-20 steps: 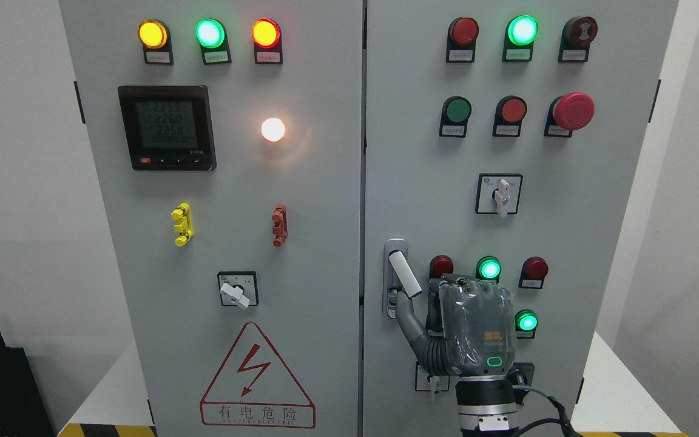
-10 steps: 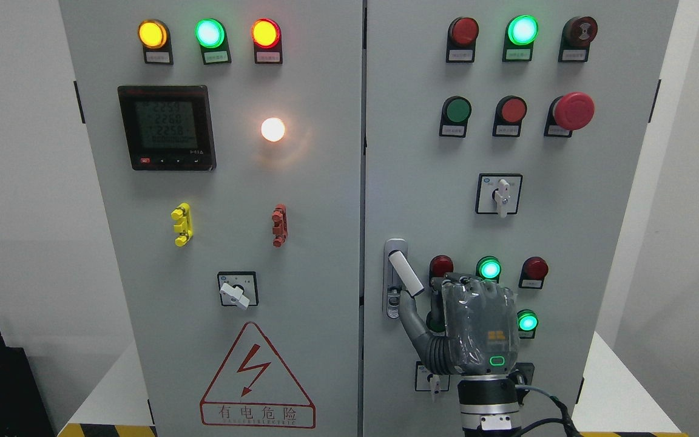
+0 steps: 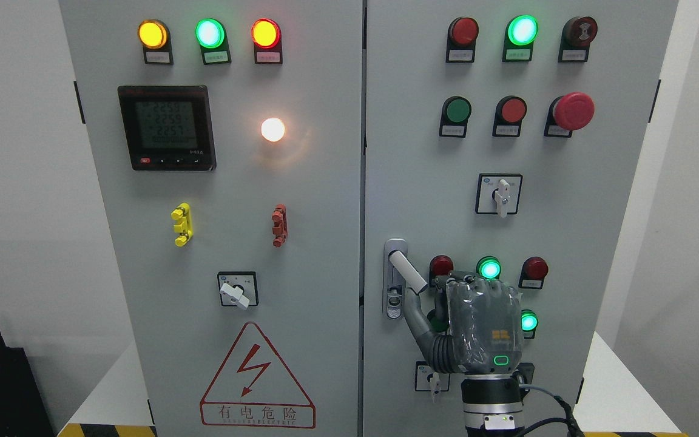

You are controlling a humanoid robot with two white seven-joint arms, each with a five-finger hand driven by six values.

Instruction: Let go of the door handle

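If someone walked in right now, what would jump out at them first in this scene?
Probably the glowing white round lamp at the middle of the left cabinet door, near the dark digital meter. Next, the big red mushroom stop button at upper right, and the right hand below, by the white door handle.

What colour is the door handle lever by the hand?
White, on a silver-grey base; head view shows the lever best.

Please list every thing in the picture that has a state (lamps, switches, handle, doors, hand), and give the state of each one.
Top-left lamps: yellow, green, red, all lit.
White lamp: lit.
Meter: display on.
Top-right green lamp: lit; red neighbours dark.
Emergency stop: state cannot be told.
Door handle: swung out, tilted.
Cabinet doors: closed.
Right hand: at the handle's lower end, grip unclear.
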